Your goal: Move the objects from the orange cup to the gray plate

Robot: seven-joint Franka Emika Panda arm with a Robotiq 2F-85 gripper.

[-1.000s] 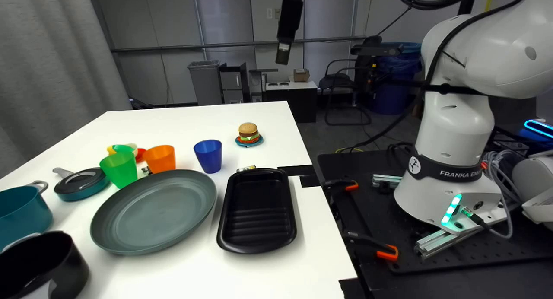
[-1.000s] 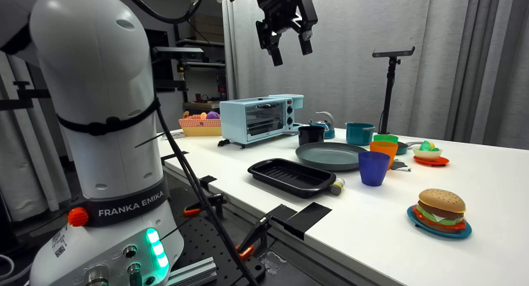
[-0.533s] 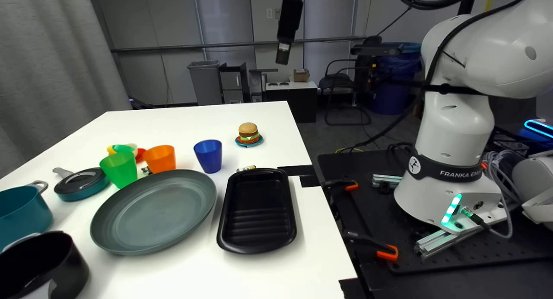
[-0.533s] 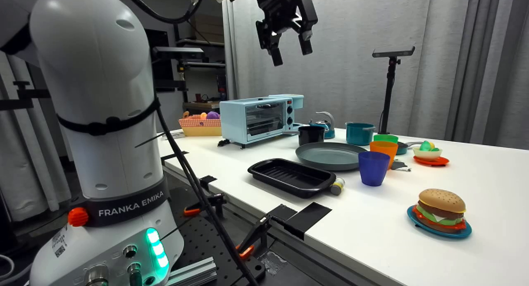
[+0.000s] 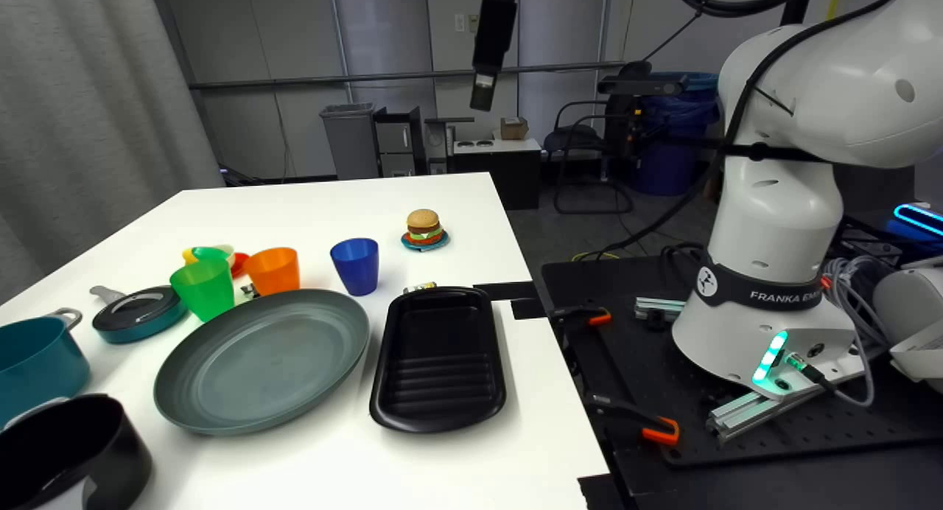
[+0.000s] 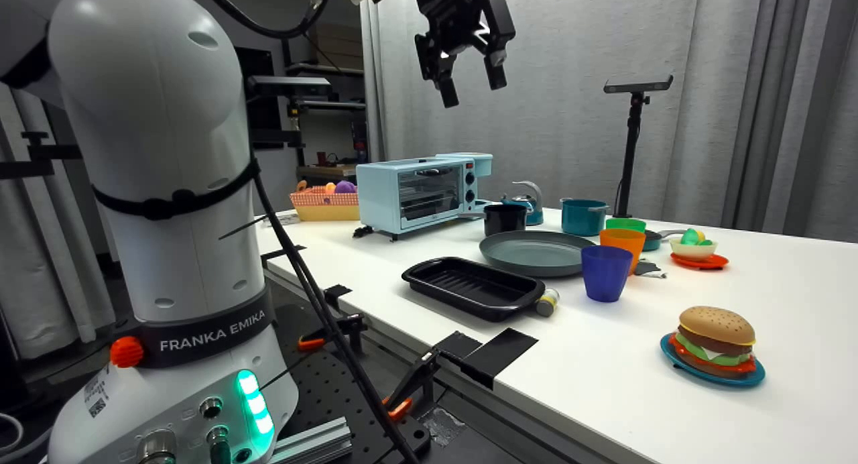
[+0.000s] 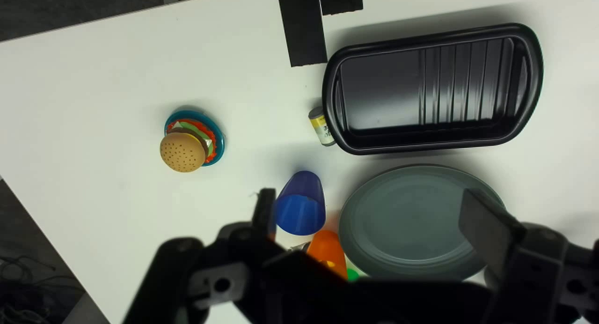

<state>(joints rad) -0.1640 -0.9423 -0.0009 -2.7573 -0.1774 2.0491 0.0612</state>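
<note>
The orange cup [image 5: 274,272] stands upright on the table beside the gray plate [image 5: 261,362]. Both also show in an exterior view, the cup [image 6: 622,239] and the plate [image 6: 529,253], and in the wrist view, the cup [image 7: 326,244] and the plate [image 7: 416,216]. A bit of yellow, one of the objects [image 7: 331,264], shows inside the orange cup; the rest of the objects are hidden. The plate is bare. My gripper [image 6: 474,87] hangs high above the table, open and empty. In the wrist view its fingers [image 7: 367,197] are wide apart and hide part of the orange cup.
The blue cup [image 5: 357,267] and green cup [image 5: 202,289] stand on either side of the orange cup. A black ridged tray [image 5: 438,359] lies beside the plate, with a small can [image 6: 547,303] at its end. A toy burger [image 6: 716,336], teal pot [image 6: 582,217] and toaster oven [image 6: 422,192] stand around.
</note>
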